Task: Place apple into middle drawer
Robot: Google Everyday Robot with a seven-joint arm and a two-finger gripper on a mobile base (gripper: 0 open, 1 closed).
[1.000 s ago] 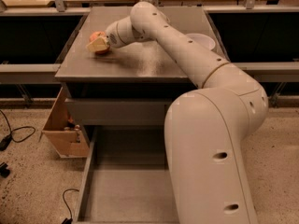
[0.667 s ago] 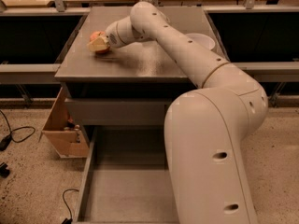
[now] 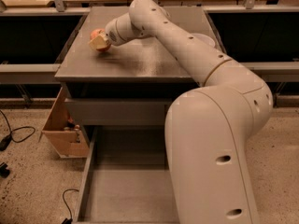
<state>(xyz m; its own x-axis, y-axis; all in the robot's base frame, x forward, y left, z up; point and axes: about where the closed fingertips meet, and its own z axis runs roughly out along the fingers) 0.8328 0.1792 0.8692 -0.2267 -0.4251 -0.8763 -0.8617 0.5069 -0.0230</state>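
The apple (image 3: 96, 33) is small, round and red-orange, and sits at the far left of the gray cabinet top (image 3: 140, 59). My gripper (image 3: 100, 42) is at the apple, its tan tip against the apple's near side and hiding part of it. The arm reaches to it from the lower right across the cabinet top. The middle drawer (image 3: 126, 190) is pulled out below the cabinet front, a wide gray tray with low side walls and a bare flat floor. My arm's large base covers the drawer's right part.
A white bowl (image 3: 206, 39) shows partly behind my arm at the right of the cabinet top. A cardboard box (image 3: 63, 125) stands on the floor left of the cabinet. Cables (image 3: 14, 134) lie on the speckled floor at the left. Dark shelf bays flank the cabinet.
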